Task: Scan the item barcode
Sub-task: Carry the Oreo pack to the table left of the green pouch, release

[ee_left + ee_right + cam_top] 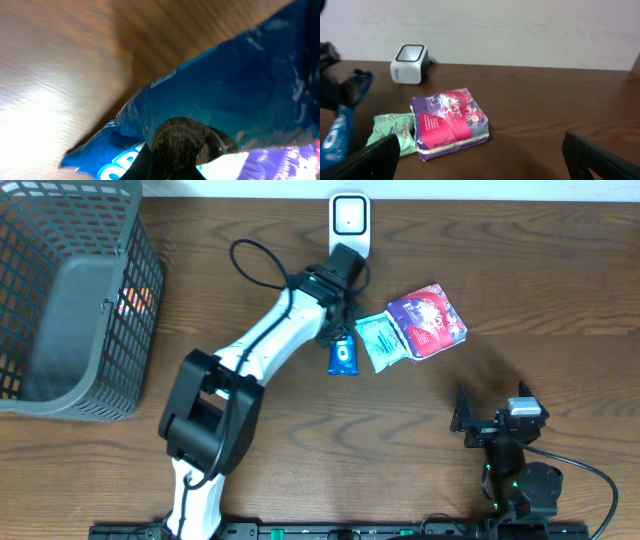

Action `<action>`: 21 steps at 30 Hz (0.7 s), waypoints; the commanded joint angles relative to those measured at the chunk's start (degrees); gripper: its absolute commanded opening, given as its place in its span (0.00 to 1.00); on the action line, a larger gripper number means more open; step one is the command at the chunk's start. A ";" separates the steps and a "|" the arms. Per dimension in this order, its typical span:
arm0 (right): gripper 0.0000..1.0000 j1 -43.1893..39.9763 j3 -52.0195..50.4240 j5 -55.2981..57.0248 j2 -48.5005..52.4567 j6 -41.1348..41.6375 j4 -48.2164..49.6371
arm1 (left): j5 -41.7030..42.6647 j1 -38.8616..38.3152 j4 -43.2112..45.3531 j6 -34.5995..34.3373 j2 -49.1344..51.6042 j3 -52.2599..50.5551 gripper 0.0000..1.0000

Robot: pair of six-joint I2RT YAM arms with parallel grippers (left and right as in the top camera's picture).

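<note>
The left arm (270, 330) reaches from its base at 7 o'clock up toward 1 o'clock, wrist tipped down. The left gripper (341, 330) is clamped tight on a packet (342, 357). The right arm (525, 480) sits folded at 5 o'clock. The right gripper (492, 418) is empty, jaws spread wide, facing 11 o'clock.

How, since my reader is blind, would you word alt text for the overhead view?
The left gripper holds a blue packet near a white scanner on a wooden table. A green packet and a purple pack lie beside it; the right gripper sits open, apart.
</note>
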 commanded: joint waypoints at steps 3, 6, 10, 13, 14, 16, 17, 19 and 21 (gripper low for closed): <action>0.99 -0.39 -0.09 0.31 -0.31 0.98 -0.24 | 0.24 -2.71 2.67 -0.92 0.61 -0.11 0.29; 0.99 -0.39 -0.09 0.31 -0.31 0.98 -0.24 | -0.61 -3.69 3.15 -0.74 0.61 -0.11 0.50; 0.99 -0.39 -0.09 0.31 -0.31 0.98 -0.24 | -1.16 -3.78 5.77 8.37 0.57 -0.07 0.72; 0.99 -0.39 -0.09 0.31 -0.31 0.98 -0.24 | -0.92 -2.78 5.57 16.76 -0.55 0.44 0.82; 0.99 -0.39 -0.09 0.31 -0.31 0.98 -0.24 | -0.31 -2.25 5.35 19.30 -1.29 0.50 0.83; 0.99 -0.39 -0.09 0.31 -0.31 0.98 -0.24 | 1.53 -0.90 5.18 25.18 -3.87 0.50 0.85; 0.99 -0.39 -0.09 0.31 -0.31 0.98 -0.24 | 2.10 -0.15 5.16 28.26 -5.38 0.50 0.87; 0.99 -0.39 -0.09 0.31 -0.31 0.98 -0.24 | 2.05 1.84 4.74 34.93 -9.35 0.50 0.88; 0.99 -0.39 -0.09 0.31 -0.31 0.98 -0.24 | 1.62 4.33 3.69 39.41 -13.49 0.50 0.88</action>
